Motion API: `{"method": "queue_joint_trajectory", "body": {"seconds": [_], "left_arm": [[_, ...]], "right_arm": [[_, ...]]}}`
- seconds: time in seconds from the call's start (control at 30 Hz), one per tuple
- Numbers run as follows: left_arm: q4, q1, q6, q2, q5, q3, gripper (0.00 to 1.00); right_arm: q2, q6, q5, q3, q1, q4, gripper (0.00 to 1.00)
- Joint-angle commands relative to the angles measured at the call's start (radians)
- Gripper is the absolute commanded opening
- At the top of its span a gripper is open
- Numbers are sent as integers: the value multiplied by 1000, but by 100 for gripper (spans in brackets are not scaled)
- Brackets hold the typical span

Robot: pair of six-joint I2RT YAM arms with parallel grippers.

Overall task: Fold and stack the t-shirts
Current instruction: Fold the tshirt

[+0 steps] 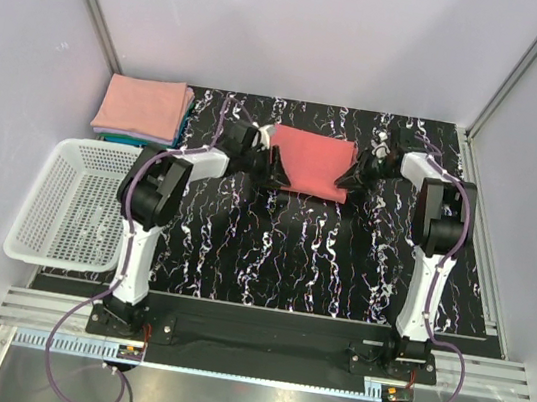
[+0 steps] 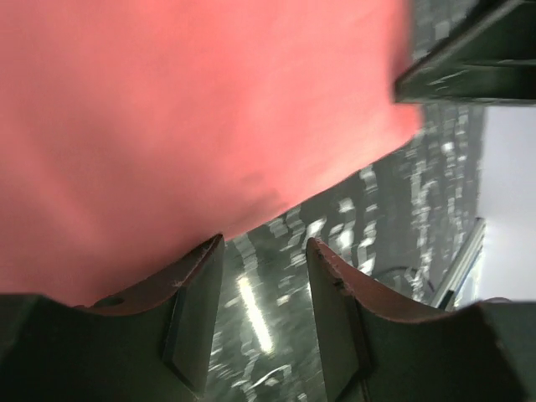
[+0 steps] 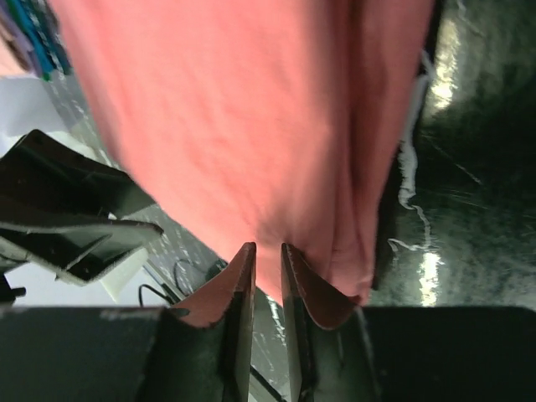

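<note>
While the t-shirt (image 1: 310, 162) is pinched by the right hand (image 3: 267, 249) alone, the left hand (image 2: 264, 244) gaping empty, it may be dragged askew.

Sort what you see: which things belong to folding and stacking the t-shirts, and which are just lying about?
Belongs to the job: coral-red t-shirt; folded pink t-shirt; folded teal t-shirt beneath it.
Just lying about: white mesh basket.

bright, even light; wrist views blur up close, with glare on the table (image 3: 469, 209).
</note>
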Motion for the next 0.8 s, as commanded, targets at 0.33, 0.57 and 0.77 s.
{"method": "queue_joint_trajectory", "body": {"seconds": [0.33,0.57,0.77], "left_arm": [[-157,89,50,-80,-93,197,53],[-143,68,1,87,51,353,51],[-99,44,-8,96,24,202,50]], "right_arm": [[-64,16,52,109,-18,8,36],[138,60,6,318,-19,13,38],[226,45,6,334,-41,5,38]]}}
